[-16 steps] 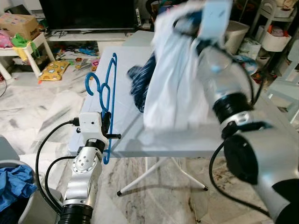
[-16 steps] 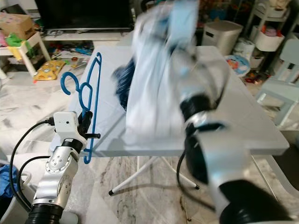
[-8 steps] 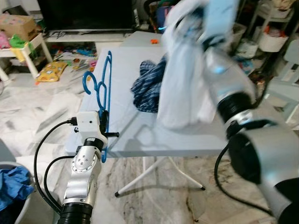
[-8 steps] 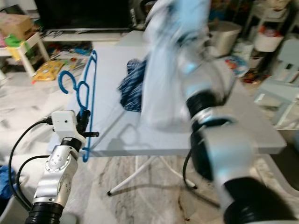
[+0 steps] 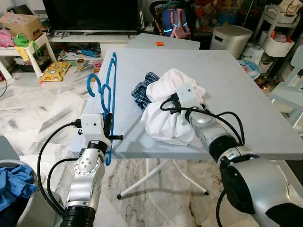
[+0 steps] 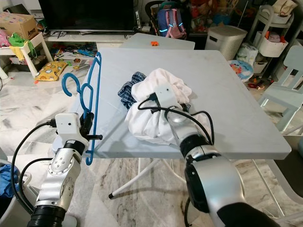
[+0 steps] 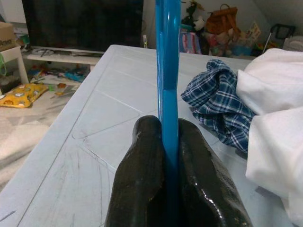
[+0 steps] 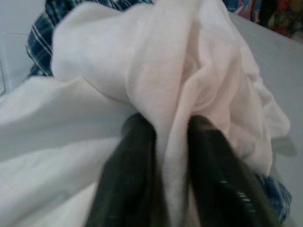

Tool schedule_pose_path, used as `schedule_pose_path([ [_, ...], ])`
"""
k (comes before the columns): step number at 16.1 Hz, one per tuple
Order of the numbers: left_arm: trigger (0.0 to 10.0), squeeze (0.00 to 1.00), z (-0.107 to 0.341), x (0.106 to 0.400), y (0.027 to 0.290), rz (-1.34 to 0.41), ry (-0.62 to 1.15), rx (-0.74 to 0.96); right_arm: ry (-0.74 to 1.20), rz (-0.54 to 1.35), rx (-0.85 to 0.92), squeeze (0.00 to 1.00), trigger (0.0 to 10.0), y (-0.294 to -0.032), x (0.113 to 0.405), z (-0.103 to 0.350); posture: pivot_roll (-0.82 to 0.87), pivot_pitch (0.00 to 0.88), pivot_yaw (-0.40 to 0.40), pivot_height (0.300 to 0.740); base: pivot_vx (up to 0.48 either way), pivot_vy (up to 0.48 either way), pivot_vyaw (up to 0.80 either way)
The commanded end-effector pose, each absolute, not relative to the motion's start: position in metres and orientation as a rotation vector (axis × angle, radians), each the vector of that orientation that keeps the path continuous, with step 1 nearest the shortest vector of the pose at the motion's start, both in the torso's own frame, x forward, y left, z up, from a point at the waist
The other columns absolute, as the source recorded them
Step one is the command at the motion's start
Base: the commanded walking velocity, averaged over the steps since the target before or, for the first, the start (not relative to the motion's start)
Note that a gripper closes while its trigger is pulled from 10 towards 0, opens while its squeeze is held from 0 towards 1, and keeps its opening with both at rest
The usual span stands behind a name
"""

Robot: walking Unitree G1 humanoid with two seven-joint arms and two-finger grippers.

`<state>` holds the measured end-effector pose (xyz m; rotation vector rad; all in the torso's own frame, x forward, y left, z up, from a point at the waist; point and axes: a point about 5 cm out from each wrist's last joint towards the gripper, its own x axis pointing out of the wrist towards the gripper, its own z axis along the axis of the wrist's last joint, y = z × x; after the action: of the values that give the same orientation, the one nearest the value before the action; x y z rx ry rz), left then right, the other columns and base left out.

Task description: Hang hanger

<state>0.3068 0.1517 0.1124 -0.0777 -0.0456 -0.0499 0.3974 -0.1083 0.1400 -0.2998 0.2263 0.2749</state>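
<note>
The left claw is clenched on the blue hanger, pinching one of its shoulder arms so the frame stands upright at the surface's left edge, hook off to the robot's left, likely kept clear and ready to take a garment. The right claw grips a fold of the white shirt, which lies bunched on the surface, touching a crumpled plaid cloth. Holding the fold probably serves to set the shirt down on the surface.

Left tool, held level at the desk's left edge, fingers clamped on blue hanger; right tool, mid-desk, pinching white garment.
</note>
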Motion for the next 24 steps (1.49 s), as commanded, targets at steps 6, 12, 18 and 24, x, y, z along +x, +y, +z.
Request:
schedule_pose_path([
  [6,10.0,0.00,0.097,0.302,0.157,-0.052,0.033,-0.055,0.000,0.248,-0.109,1.00,10.0,-0.160,0.402,0.179,-0.12,0.000,-0.029,0.740,0.000,0.000,0.00],
  [12,10.0,0.00,0.095,0.299,0.160,-0.064,0.047,-0.047,0.044,0.575,-0.094,1.00,10.0,-0.176,0.378,0.171,-0.11,0.000,-0.018,0.740,0.000,0.000,0.00],
  [18,10.0,0.00,0.095,0.299,0.159,-0.078,0.055,-0.050,0.170,0.866,-0.095,1.00,10.0,-0.191,0.342,0.153,-0.12,0.000,-0.010,0.740,0.000,0.000,0.00],
  [24,10.0,0.00,0.094,0.296,0.159,-0.087,0.065,-0.050,0.371,1.116,-0.087,1.00,10.0,-0.170,0.302,0.115,-0.10,0.000,-0.011,0.740,0.000,0.000,0.00],
])
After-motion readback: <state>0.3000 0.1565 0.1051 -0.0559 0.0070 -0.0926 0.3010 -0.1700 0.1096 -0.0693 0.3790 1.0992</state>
